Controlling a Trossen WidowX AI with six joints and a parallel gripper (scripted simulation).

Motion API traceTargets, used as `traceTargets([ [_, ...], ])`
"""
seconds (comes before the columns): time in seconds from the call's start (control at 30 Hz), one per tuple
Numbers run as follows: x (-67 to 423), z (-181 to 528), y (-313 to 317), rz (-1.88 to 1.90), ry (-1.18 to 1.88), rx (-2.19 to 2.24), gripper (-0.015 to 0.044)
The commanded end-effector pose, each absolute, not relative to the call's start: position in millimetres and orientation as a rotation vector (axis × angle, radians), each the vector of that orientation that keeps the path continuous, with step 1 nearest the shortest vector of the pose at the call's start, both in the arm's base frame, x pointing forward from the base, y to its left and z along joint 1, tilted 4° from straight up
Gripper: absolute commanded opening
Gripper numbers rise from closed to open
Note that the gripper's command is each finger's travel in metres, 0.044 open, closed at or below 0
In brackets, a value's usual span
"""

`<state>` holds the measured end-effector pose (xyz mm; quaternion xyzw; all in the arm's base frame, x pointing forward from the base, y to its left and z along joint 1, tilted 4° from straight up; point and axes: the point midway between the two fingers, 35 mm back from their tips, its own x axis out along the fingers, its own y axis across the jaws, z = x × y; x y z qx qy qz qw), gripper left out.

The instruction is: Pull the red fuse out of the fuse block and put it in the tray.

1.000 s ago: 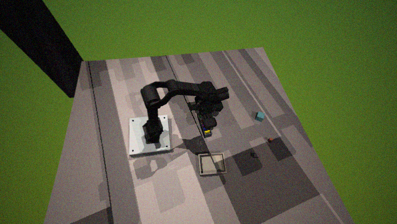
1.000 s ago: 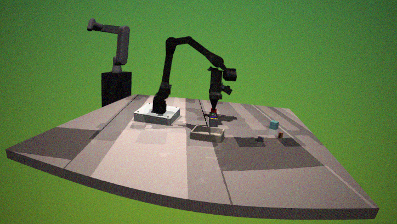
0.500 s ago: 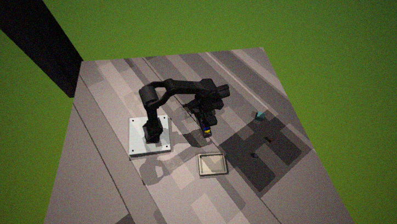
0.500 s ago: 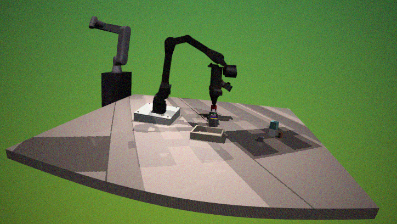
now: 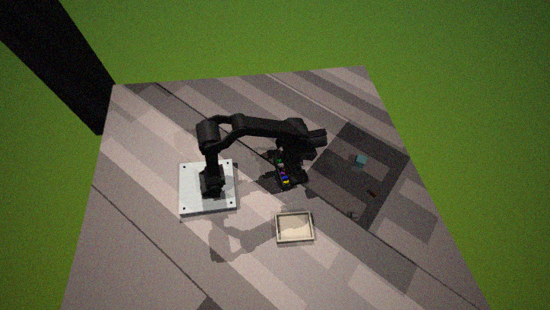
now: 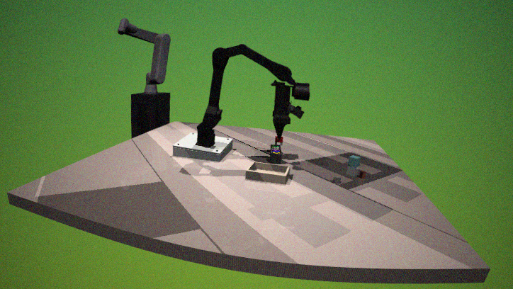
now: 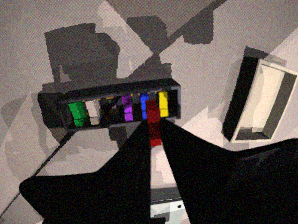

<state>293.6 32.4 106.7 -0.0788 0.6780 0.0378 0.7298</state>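
One arm hung over a patchwork grey table (image 6: 107,200). Nearest the viewer, past the table's curved front edge, sat the shallow tray (image 6: 267,173) with open surface around it. Just behind it stood the dark fuse block (image 6: 275,154), holding green, purple, blue and yellow fuses. Above the block, with a visible gap, the gripper (image 6: 278,137) pointed straight down, clamped on the red fuse (image 6: 278,139). Farther right, well apart, stood a teal cube (image 6: 353,161).
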Motion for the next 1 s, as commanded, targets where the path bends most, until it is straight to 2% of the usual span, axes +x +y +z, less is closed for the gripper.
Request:
traceTargets([
  [0.0,298.9,108.5,15.9,0.088,1.493,-0.175,0.0],
  [0.97,295.8,117.8,-135.2,0.077,1.491,-0.187,0.0],
])
